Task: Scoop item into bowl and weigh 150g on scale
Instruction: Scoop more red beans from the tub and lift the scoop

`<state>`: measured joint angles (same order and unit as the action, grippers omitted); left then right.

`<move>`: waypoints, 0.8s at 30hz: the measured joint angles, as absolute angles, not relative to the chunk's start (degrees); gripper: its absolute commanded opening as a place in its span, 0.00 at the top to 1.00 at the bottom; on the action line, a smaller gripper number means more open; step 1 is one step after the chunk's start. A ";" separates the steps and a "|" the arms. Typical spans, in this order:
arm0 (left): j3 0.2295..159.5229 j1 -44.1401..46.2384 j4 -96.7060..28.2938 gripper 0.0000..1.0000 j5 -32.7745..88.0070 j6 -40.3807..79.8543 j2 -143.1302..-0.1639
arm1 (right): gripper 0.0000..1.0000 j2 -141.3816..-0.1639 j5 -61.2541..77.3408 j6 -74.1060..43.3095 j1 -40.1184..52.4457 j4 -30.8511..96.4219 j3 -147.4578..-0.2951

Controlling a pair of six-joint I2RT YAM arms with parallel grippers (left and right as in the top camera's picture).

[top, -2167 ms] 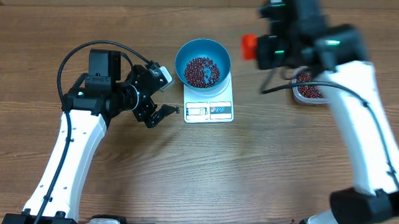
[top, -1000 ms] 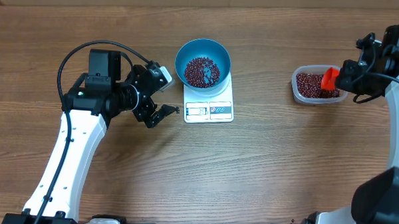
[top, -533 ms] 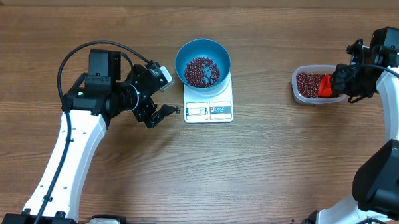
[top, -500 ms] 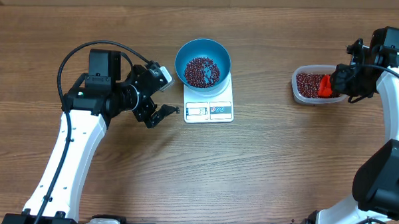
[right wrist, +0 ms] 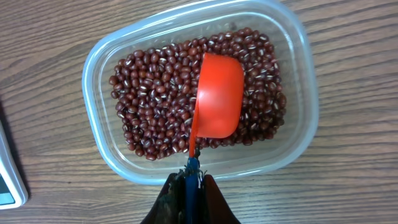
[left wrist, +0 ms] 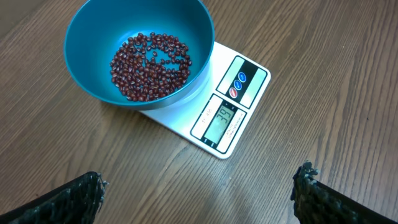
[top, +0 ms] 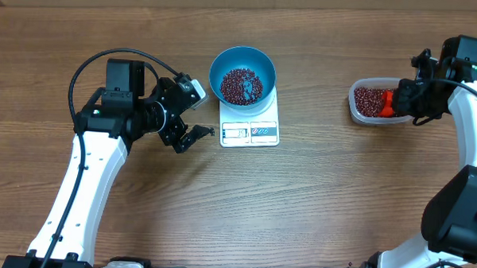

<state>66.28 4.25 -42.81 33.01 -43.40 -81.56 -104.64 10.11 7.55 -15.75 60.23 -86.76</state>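
Observation:
The blue bowl [top: 243, 61] stands on the white scale [top: 250, 132], with a layer of dark red beans [top: 241, 85] in its bottom; the left wrist view shows the bowl [left wrist: 87, 37], its beans [left wrist: 151, 65] and the scale [left wrist: 227, 115] with its display lit. My left gripper [top: 198, 113] hangs open left of the scale, with nothing between its fingers [left wrist: 199, 177]. My right gripper [right wrist: 191, 183] is shut on the blue handle of an orange-red scoop [right wrist: 219, 102]. The scoop's cup lies in the beans [right wrist: 155, 106] of a clear tub [right wrist: 298, 124].
The clear tub [top: 355, 109] of beans sits at the right side of the wooden table, near my right gripper [top: 407, 98] and scoop [top: 387, 103]. Bare wood lies between the tub and the scale. A black cable loops over the left arm.
My right arm swung from beside the bowl out to the tub, then edged the scoop down into the tub's beans. The left arm has not moved.

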 measured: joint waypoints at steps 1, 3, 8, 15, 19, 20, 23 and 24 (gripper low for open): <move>66.28 4.25 -42.81 0.01 33.01 -43.40 -81.56 | 0.96 -104.64 10.17 7.53 -15.75 60.16 -86.65; 66.28 4.25 -42.81 0.00 33.01 -43.42 -81.54 | 0.96 -104.64 10.28 7.57 -15.75 60.14 -86.61; 66.28 4.25 -42.81 0.01 33.01 -43.40 -81.54 | 0.96 -104.64 10.72 7.57 -15.75 60.10 -86.61; 66.28 4.25 -42.81 0.01 33.01 -43.40 -81.54 | 0.96 -104.64 11.60 7.53 -15.75 60.07 -86.54; 66.28 4.25 -42.81 0.00 33.01 -43.40 -81.54 | 0.96 -104.64 12.32 7.60 -15.75 60.01 -86.26; 66.28 4.25 -42.81 0.00 33.01 -43.40 -81.54 | 0.96 -104.64 12.64 7.53 -15.77 60.03 -86.19; 66.28 4.25 -42.81 0.00 33.01 -43.40 -81.56 | 0.96 -104.64 13.30 7.55 -15.77 60.03 -86.17; 66.28 4.25 -42.81 0.00 33.01 -43.40 -81.54 | 0.96 -104.64 13.56 7.55 -15.75 60.05 -86.13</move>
